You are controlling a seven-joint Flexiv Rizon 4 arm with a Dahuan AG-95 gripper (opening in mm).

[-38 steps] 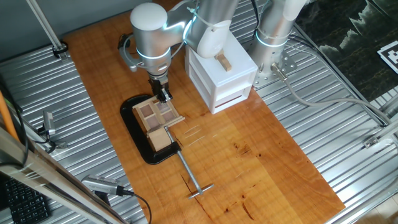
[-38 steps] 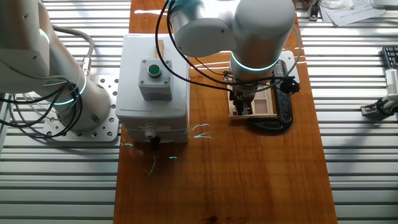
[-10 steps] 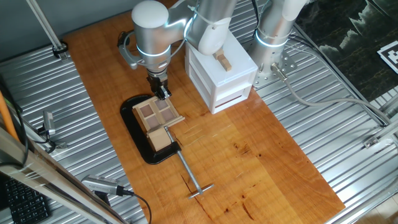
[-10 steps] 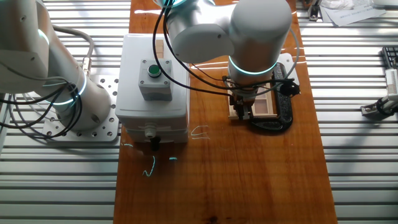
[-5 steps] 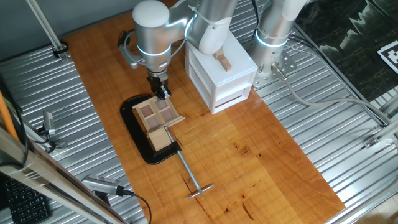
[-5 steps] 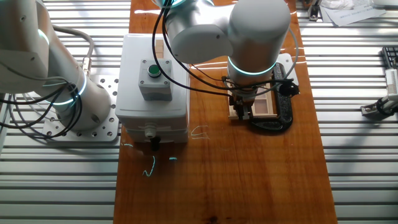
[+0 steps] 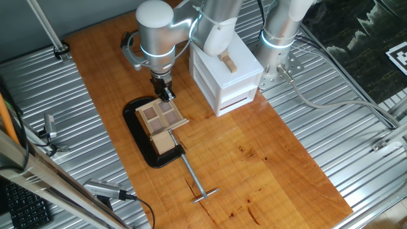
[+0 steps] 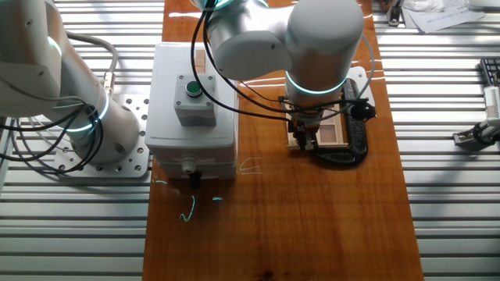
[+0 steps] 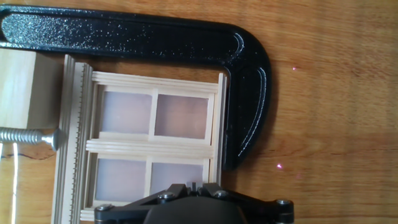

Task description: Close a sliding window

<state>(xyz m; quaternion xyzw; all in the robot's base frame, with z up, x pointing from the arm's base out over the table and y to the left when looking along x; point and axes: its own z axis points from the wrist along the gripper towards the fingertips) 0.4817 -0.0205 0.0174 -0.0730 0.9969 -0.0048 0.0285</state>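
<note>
The sliding window (image 9: 152,146), a pale wood frame with four pinkish-brown panes, lies flat inside a black C-clamp (image 9: 249,93) on the worktop (image 7: 267,159) just beside the white box (image 7: 226,73), the hand (image 7: 166,96) at its edge, grip unclear.

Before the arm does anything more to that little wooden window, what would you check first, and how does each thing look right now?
1. Sliding window held in the black clamp: ok.
2. Gripper at the window's edge: ok.
3. Fingers open or shut: shut.
4. Fingers touching the frame: cannot tell.
5. White box apart from the window: ok.
6. Sash fully closed: cannot tell.
</note>
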